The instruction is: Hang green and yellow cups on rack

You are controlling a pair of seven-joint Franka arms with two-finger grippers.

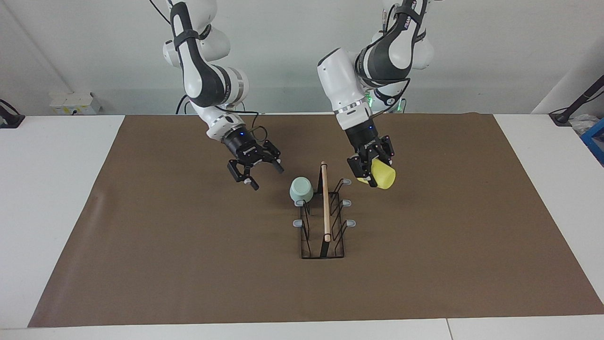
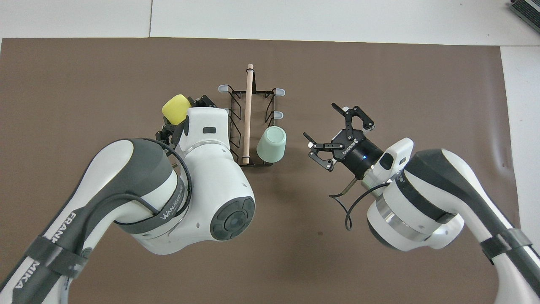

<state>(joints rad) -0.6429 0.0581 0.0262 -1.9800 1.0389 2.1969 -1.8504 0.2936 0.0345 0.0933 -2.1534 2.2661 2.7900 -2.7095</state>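
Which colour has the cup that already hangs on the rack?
Pale mint green cup, on the black rack; the overhead view shows it best.

We are seeing the rack (image 1: 323,213) standing mid-mat (image 1: 188,264), its rod running away from the robots. One cup (image 1: 301,189) is sitting upturned on the prong nearest the robots, on the side toward the right arm's end. The other cup (image 1: 382,173) is hanging in the left gripper (image 1: 370,170) over the mat just beside the rack, toward the left arm's end. The right gripper (image 1: 264,174) is hovering over the mat near the hung cup.
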